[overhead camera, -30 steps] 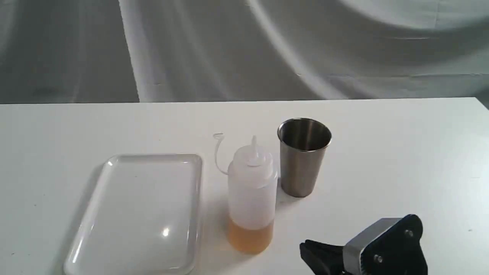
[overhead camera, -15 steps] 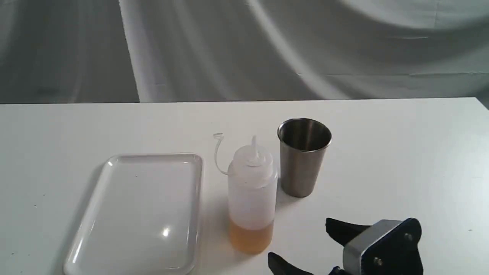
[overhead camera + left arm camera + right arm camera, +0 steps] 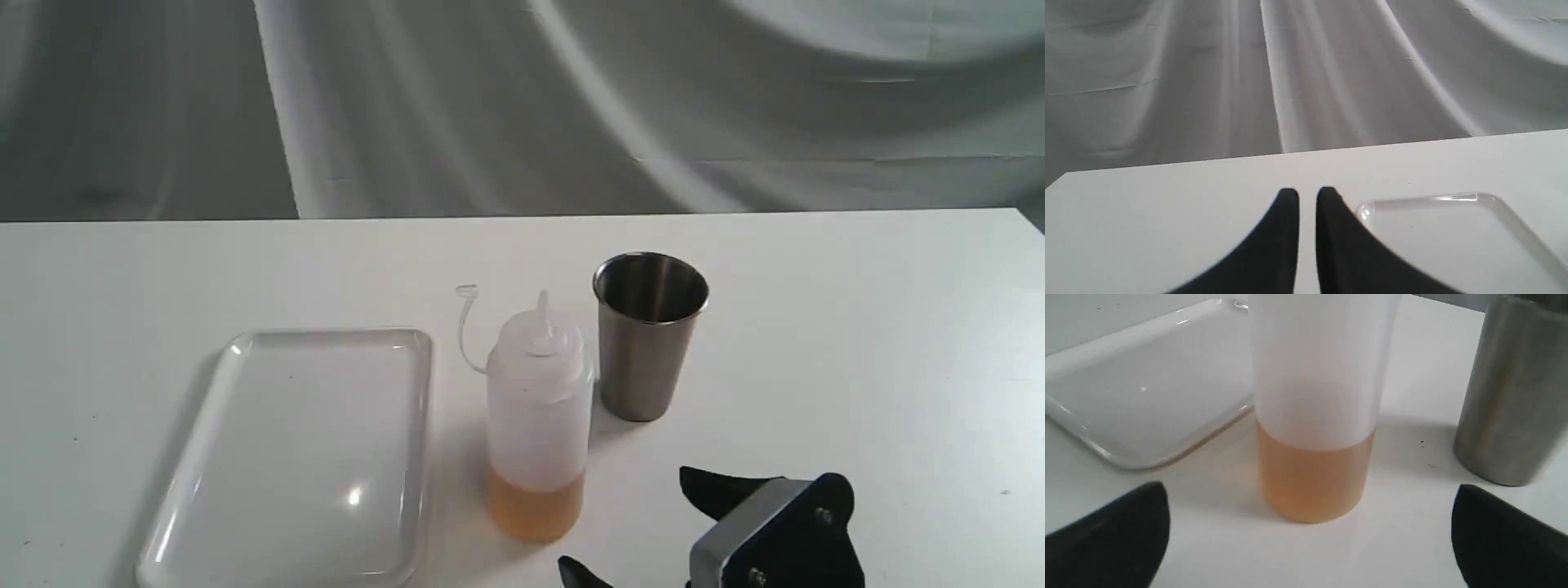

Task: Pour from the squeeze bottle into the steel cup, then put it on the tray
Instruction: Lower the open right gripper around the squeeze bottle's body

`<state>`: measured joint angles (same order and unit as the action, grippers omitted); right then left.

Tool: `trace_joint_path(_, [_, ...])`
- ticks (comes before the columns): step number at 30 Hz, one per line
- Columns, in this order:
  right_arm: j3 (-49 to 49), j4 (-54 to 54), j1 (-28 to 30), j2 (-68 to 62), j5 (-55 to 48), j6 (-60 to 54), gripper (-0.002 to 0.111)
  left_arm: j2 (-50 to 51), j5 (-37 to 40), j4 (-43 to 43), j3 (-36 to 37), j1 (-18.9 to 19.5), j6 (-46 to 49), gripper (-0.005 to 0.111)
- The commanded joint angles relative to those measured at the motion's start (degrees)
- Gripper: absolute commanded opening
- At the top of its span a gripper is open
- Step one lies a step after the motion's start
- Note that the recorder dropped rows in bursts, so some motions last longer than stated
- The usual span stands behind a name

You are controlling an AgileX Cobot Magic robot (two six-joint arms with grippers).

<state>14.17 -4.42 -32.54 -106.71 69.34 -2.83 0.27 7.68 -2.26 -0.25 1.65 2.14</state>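
The squeeze bottle (image 3: 539,408) stands upright on the white table, with amber liquid in its lower part and its cap strap curling off to the left. Just behind it to the right stands the steel cup (image 3: 649,335), upright. The tray (image 3: 302,457) lies flat to the bottle's left. My right gripper (image 3: 633,523) is low at the front right, open wide and facing the bottle without touching it. In the right wrist view the bottle (image 3: 1314,416) stands ahead between the two spread fingers (image 3: 1118,531), with the cup (image 3: 1515,396) and tray (image 3: 1139,396) on either side. My left gripper (image 3: 1307,191) is shut over bare table beside the tray's corner (image 3: 1367,206).
A grey draped cloth (image 3: 522,106) hangs behind the table's far edge. The white table (image 3: 882,327) extends to the right of the cup, and its right corner shows at the frame edge.
My right gripper went from shut to wide open, then shifted a little left and lower in the frame, towards the bottle. Bottle, cup and tray have not moved.
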Motion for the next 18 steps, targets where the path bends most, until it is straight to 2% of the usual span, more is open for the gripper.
trace_joint_path(1, [1.43,0.76,-0.09,-0.18,0.63,1.99,0.092,-0.27,-0.09,-0.04,0.25,-0.28,-0.16,0.008])
trace_joint_path(18, [9.29,-2.05,-0.09,-4.55,0.63,3.16,0.092,-0.27,-0.09,-0.04,0.25,-0.28,-0.09,0.008])
